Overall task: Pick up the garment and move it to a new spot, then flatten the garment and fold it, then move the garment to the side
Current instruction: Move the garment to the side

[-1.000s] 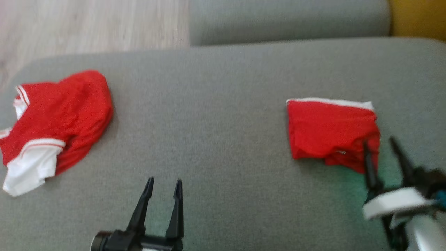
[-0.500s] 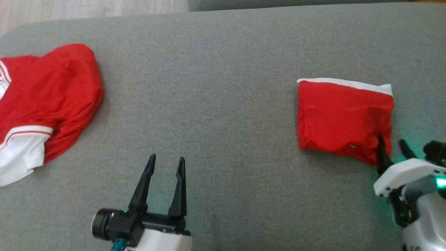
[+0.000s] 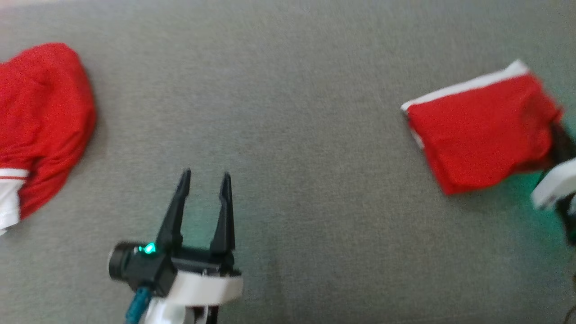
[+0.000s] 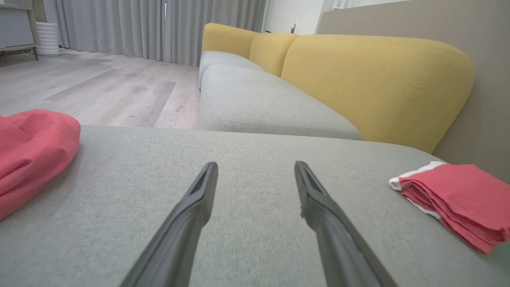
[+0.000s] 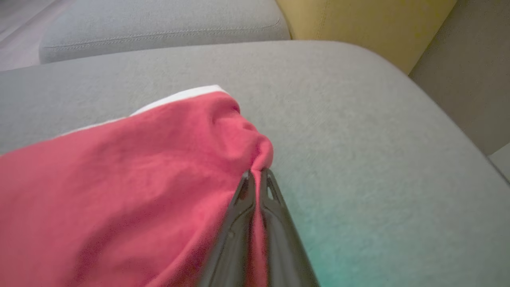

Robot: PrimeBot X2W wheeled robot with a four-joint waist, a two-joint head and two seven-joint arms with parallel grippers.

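Two red garments lie on the grey sofa seat (image 3: 288, 112): a folded garment (image 3: 481, 139) at three o'clock in the head view, and a crumpled garment (image 3: 40, 117) at nine o'clock, cut by the picture's edge. The folded garment is the one in hand. It is a neat stack with a white band (image 3: 468, 85) along its twelve-o'clock edge, lying somewhat askew on the seat.

The right jaws are closed on its three-o'clock corner. In the right wrist view the two dark fingers (image 5: 239, 227) meet with a pinch of red cloth bunched between their tips, and the fabric puckers toward that point. A corner grip like this suits dragging or lifting the stack without opening its layers. With only one corner held, though, the rest would probably sag or unfold if raised too fast.

Since the folding looks done, I judge the step in hand to be the last one, moving the garment to the side.

The left jaws stand open at seven o'clock in the head view and hold nothing. They hover over bare seat between the two garments, well apart from both, which leaves the right arm room to work.

The head view is blurred, so I cannot tell whether the gripped corner is lifted off the seat
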